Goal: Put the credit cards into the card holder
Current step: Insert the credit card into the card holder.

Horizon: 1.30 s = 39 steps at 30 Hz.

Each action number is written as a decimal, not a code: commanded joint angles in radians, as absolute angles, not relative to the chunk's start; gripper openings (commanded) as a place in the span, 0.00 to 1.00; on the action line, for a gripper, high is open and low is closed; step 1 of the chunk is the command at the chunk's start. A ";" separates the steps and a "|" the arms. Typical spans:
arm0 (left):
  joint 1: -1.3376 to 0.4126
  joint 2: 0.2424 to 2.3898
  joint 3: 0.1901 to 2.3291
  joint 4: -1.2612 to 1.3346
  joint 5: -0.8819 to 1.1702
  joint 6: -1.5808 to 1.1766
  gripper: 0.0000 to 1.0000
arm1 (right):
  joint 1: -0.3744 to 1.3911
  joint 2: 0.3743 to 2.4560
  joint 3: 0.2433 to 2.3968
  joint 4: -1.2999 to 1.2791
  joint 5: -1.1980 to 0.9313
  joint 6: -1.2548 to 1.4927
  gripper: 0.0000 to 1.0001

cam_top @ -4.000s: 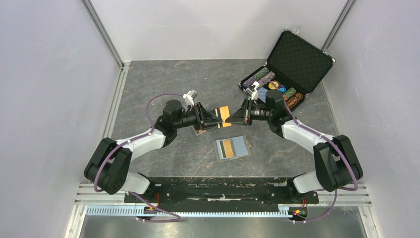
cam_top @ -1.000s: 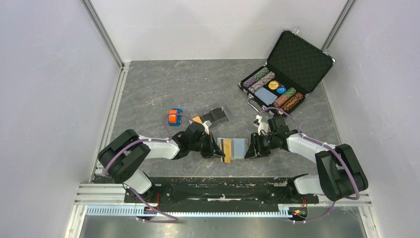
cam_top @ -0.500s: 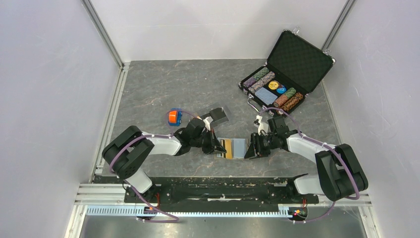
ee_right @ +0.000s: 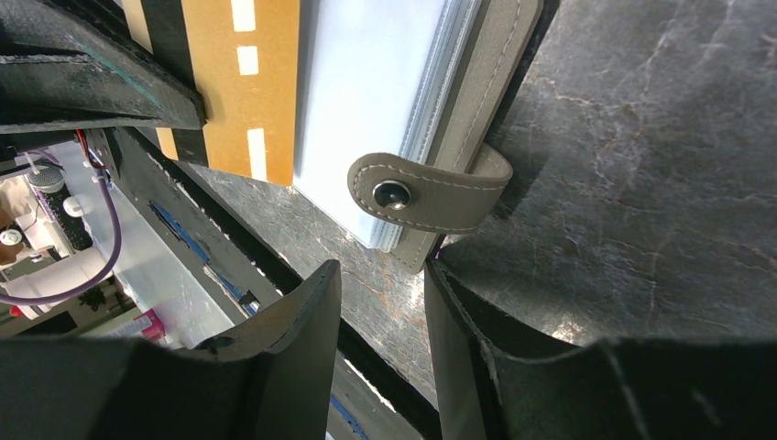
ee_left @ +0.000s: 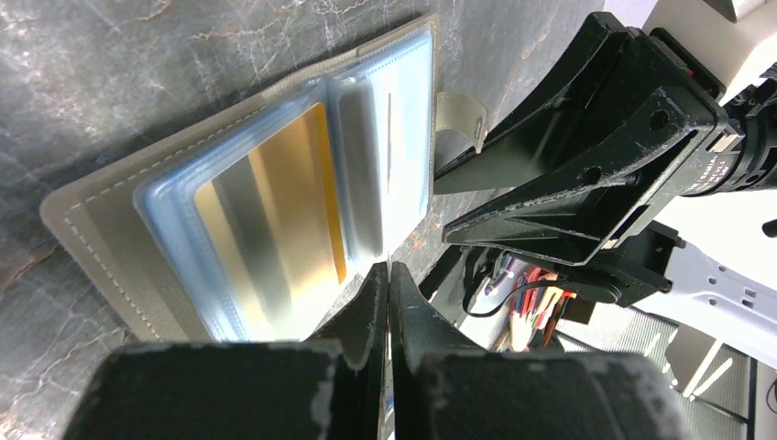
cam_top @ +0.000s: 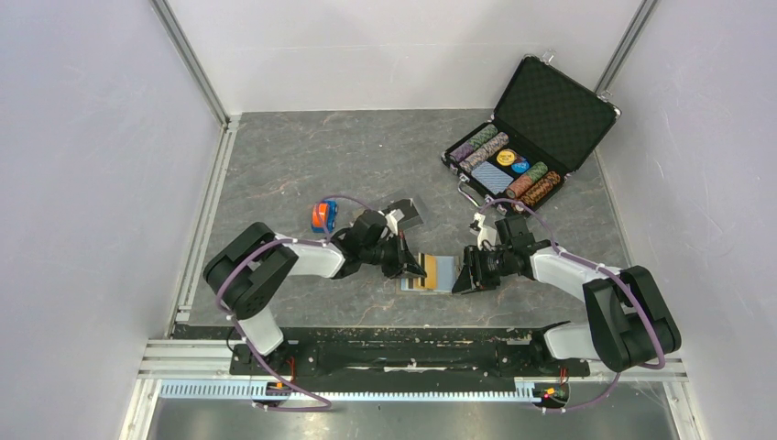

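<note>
The grey-taupe card holder (cam_top: pixel 443 271) lies open on the table, pale blue sleeves up. One orange-tan credit card (ee_left: pixel 275 202) sits in its left clear sleeve and another, held by my left gripper, shows in the right wrist view (ee_right: pixel 240 82). My left gripper (cam_top: pixel 412 268) is shut, its tips (ee_left: pixel 388 268) at the holder's near edge beside the card in the sleeve. My right gripper (cam_top: pixel 467 273) is open (ee_right: pixel 380 275). Its jaws straddle the holder's right edge by the snap strap (ee_right: pixel 431 188). Black credit cards (cam_top: pixel 404 214) lie on the table behind the left gripper.
An open black poker-chip briefcase (cam_top: pixel 536 137) with chips and a blue deck stands at the back right. A small orange and blue object (cam_top: pixel 321 216) lies left of the left wrist. Grey walls close in both sides.
My left gripper has moved right and a little back along the holder. The held orange-tan card no longer sticks out past the holder's near edge. The right arm has come down to the holder and its gripper has opened.
</note>
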<state>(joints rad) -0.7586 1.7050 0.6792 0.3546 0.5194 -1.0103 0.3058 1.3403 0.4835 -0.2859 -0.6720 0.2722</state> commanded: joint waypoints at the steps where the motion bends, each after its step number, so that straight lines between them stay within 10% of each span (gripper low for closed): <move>1: -0.755 1.740 0.722 0.383 0.549 -0.957 0.02 | 0.310 1.338 0.481 -0.311 -0.617 0.262 0.42; 39: -0.741 1.741 0.734 0.304 0.525 -0.921 0.02 | 0.310 1.388 0.515 -0.310 -0.618 0.251 0.42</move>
<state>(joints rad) -0.7456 1.7096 0.6994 0.2451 0.5037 -0.9428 0.3054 1.3655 0.5026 -0.3016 -0.6720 0.2714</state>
